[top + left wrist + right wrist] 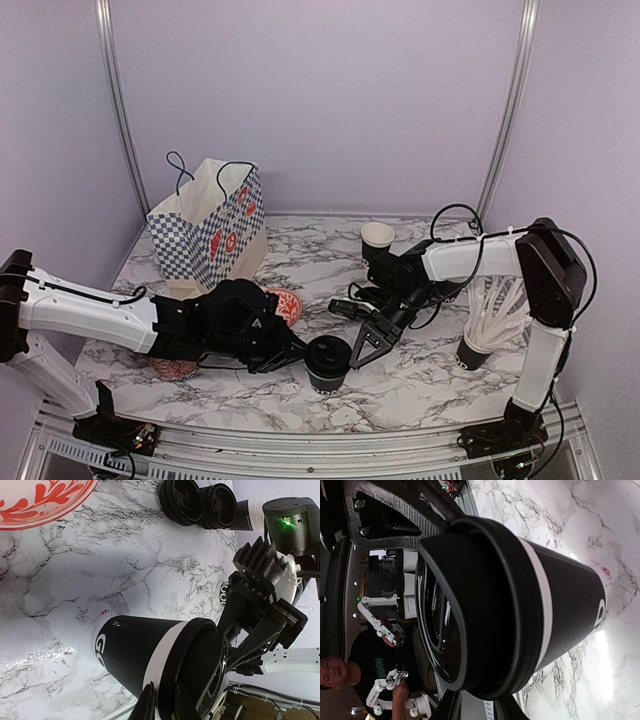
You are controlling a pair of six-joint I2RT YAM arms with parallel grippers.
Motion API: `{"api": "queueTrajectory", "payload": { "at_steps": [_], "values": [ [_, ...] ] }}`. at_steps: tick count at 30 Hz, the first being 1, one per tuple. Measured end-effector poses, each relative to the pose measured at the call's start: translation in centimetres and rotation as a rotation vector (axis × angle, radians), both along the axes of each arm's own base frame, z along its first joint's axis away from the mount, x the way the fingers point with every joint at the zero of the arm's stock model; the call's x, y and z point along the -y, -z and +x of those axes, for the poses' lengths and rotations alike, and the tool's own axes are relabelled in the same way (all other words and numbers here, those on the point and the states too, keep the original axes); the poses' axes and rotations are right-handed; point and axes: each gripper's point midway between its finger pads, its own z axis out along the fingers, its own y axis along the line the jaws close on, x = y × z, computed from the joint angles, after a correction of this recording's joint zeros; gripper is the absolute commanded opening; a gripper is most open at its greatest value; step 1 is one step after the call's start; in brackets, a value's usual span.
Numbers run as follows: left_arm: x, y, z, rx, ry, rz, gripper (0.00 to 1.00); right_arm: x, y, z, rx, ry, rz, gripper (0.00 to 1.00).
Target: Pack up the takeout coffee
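On the marble table (420, 375) the lidded coffee cup (328, 368) stands near the front edge, with my arms reaching low from either side. My right gripper (366, 346) is mostly closed beside it. The left gripper (293, 350) meets the lid, but I cannot tell whether it grips.

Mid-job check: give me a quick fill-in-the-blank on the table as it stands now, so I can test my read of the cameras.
1. The near middle cup is capped with a black ___.
2. The checked paper bag stands at the far ___ corner.
3. The white straws stick out of a cup on the ___ side.
Missing words: lid; left; right.
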Motion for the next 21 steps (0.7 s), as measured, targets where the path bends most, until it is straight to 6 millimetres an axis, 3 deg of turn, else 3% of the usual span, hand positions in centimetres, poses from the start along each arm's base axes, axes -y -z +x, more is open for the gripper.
{"api": "queueTrajectory", "payload": {
  "at_steps": [8, 12, 21],
  "values": [
    [0.3, 0.6, 0.4, -0.025, -0.016, -0.048, 0.22, 0.1, 0.1, -0.4, -0.056, 0.003, -0.005, 0.2],
    [0.7, 0.8, 0.8, -0.041, -0.039, -0.115, 0.05, 0.1, 0.2, -0.7, -0.095, 0.006, -0.01, 0.2],
    [0.9, 0.9, 1.1, -0.019, -0.043, -0.176, 0.0, 0.2, 0.4, -0.9, -0.122, 0.008, -0.018, 0.2]
  ]
}}
